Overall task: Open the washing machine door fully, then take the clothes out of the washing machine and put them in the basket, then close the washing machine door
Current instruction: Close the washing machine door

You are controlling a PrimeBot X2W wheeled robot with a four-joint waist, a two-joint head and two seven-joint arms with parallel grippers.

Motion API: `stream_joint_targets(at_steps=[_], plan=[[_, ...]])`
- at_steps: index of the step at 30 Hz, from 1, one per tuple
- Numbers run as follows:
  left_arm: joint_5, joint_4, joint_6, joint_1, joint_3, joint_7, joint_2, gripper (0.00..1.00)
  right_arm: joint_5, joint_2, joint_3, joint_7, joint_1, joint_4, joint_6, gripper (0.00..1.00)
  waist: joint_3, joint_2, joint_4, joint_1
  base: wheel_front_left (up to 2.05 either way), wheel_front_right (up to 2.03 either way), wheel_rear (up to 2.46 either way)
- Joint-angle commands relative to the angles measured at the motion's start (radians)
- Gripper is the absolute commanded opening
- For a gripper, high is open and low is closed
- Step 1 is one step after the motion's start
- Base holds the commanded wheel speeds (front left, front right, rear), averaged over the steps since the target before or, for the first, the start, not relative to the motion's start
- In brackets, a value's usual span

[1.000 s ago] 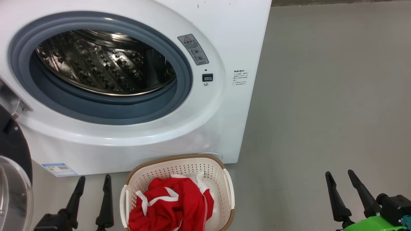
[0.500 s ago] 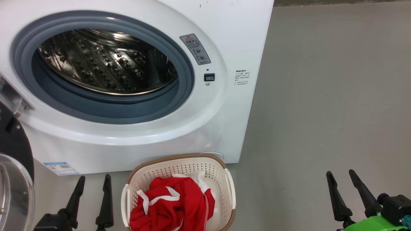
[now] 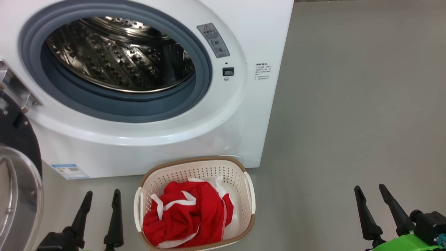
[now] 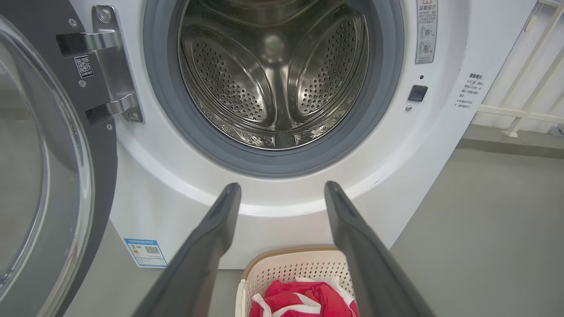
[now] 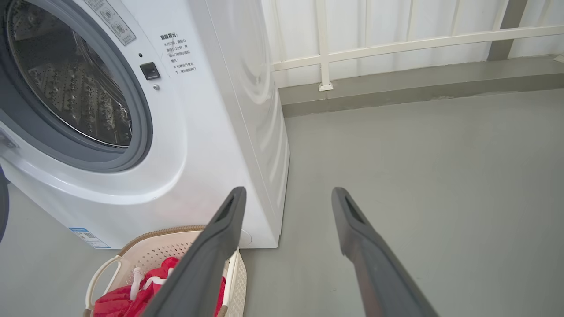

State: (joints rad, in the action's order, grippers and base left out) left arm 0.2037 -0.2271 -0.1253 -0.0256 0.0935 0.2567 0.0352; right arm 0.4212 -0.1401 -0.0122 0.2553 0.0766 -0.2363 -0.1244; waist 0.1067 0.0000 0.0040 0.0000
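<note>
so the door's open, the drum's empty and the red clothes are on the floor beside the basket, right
Not beside it: the head view shows the red clothes inside the basket. The door is open and the drum empty.

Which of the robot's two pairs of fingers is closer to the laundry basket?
The left fingers, standing just beside the basket on its left; the right fingers are far off across the grey floor.
</note>
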Motion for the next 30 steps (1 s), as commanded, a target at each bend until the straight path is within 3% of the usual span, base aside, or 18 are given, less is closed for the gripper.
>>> stream_joint_targets(at_steps=[1,17,30], plan=[[0.003,0.03,-0.005,-0.025,0.03,0.005,0.015,1.0,-0.005,-0.021,0.02,0.006,-0.023,0.025,-0.006,1.0,0.001,0.0,0.001,0.0,-1.02,1.02,0.0],[0.012,0.033,-0.005,-0.029,0.036,0.005,0.015,1.0,-0.005,-0.024,0.02,0.006,-0.025,0.027,-0.006,1.0,0.01,0.0,0.007,0.0,-0.94,0.94,0.0],[0.021,0.038,-0.005,-0.035,0.033,0.005,0.015,1.0,-0.007,-0.027,0.015,0.006,-0.029,0.029,-0.006,1.0,0.013,0.0,0.016,0.0,-0.11,0.11,0.0]])
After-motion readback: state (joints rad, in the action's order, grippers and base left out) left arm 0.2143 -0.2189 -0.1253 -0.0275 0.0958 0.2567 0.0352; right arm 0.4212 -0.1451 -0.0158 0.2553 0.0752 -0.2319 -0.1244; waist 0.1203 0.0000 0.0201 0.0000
